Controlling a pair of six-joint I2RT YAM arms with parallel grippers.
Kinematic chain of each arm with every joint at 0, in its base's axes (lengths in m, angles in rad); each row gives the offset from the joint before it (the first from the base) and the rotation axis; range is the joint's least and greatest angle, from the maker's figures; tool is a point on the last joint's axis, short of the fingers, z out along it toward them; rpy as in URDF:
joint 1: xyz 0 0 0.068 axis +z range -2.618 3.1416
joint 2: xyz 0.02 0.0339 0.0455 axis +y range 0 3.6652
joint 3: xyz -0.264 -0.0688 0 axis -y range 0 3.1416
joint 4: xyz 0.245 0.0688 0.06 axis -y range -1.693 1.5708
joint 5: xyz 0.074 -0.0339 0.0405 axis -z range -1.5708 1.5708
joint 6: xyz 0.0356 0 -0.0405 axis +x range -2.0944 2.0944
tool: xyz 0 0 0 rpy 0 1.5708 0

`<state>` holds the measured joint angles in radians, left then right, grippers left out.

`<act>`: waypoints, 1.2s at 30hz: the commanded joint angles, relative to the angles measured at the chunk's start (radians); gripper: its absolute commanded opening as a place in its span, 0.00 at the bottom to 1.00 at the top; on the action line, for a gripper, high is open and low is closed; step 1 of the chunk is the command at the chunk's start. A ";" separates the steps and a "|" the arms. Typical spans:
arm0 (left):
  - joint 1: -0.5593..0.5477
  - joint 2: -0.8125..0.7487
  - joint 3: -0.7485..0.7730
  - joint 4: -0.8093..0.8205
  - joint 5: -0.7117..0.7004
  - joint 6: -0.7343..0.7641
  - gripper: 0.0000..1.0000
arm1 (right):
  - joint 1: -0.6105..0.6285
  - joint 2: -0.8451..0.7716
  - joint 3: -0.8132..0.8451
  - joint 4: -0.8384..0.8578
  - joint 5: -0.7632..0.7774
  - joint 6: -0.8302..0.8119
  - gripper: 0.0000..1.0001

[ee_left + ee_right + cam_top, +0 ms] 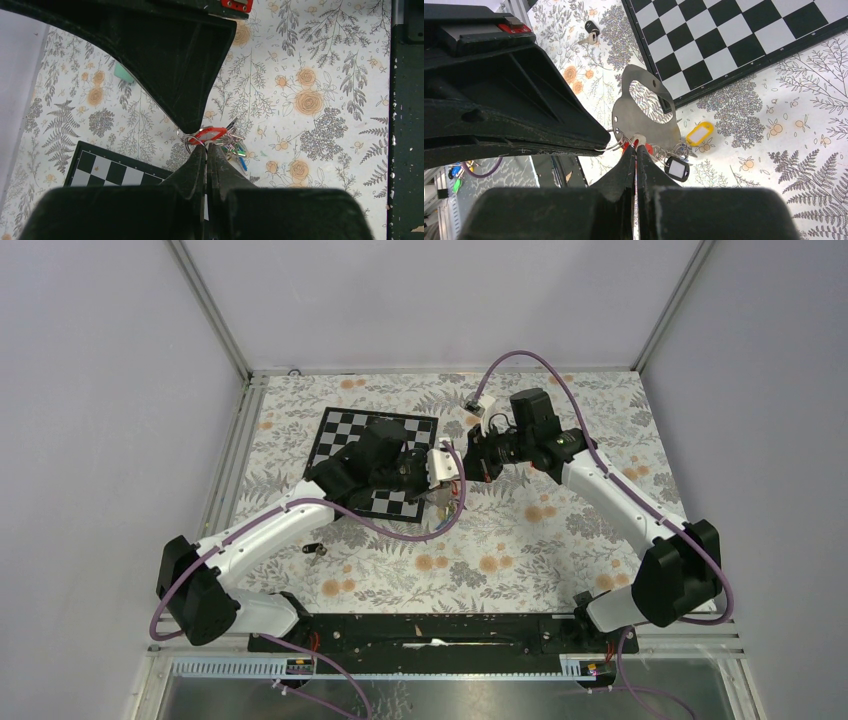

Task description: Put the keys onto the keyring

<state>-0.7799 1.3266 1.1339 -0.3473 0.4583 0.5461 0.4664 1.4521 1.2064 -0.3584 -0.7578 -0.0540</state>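
From the top the keys (pixel 450 504) are too small for me to sort, the keyring (pixel 186 142) mostly hides behind my left fingers (pixel 192 167), and the red tag (pixel 648 149) is half-covered by my right fingers (pixel 621 172).

White links (pixel 262 537), black joints (pixel 196 592), purple cables (pixel 523 357); left gripper (pixel 205 149) and right gripper (pixel 635 150) matte black.

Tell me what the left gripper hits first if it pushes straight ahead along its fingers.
The red plastic-tagged key on the thin grey wire keyring it pinches, then the other arm's black finger just beyond; the gap between is unclear.
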 commanded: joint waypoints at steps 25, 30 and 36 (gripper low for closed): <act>0.055 -0.011 0.040 -0.029 0.385 0.027 0.00 | -0.021 -0.156 -0.151 0.052 -0.109 -0.284 0.19; 0.072 0.001 0.054 -0.035 0.430 0.031 0.00 | -0.021 -0.188 -0.157 0.027 -0.106 -0.317 0.29; 0.081 0.014 0.064 0.003 0.423 -0.029 0.00 | -0.021 -0.232 -0.145 -0.023 -0.143 -0.367 0.37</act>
<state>-0.7090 1.3369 1.1446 -0.4171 0.8261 0.5591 0.4503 1.2705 1.0473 -0.3565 -0.8665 -0.3637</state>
